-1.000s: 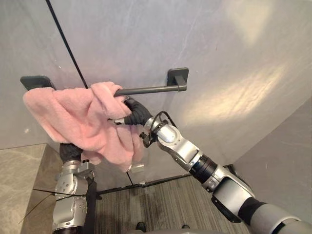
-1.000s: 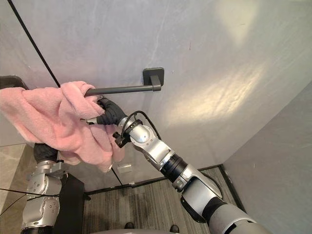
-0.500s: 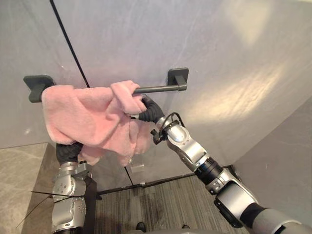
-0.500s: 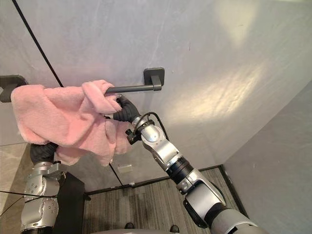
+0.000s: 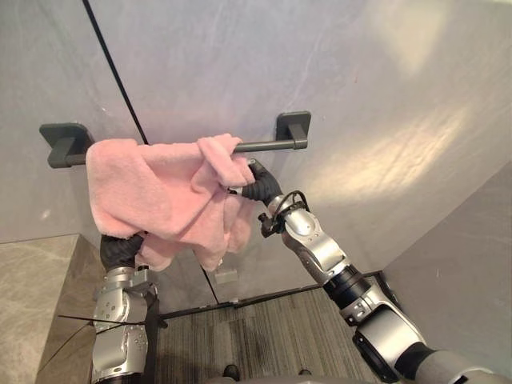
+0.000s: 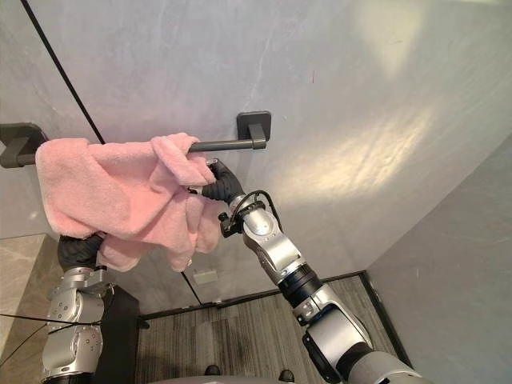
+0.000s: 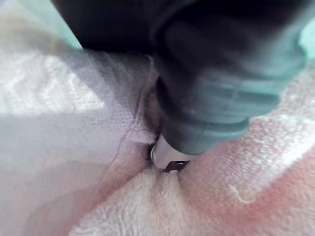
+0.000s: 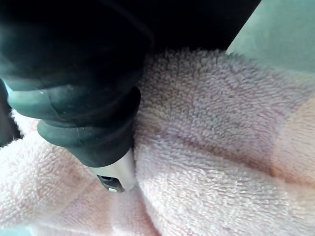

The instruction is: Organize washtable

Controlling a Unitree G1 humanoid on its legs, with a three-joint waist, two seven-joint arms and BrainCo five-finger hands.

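Left hand (image 5: 120, 248): buried under the pink towel (image 5: 160, 188) past its dark cover; grip unreadable, even in the left wrist view. Right hand (image 5: 260, 186): front end tucked behind the towel's fold, grip unreadable too. Towel bar (image 5: 268, 146): covered by the towel from just beside its left bracket (image 5: 64, 142) to about three-quarters of its length.

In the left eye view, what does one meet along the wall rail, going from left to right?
First the left bracket, then the towel, the bare bar, and the right bracket.
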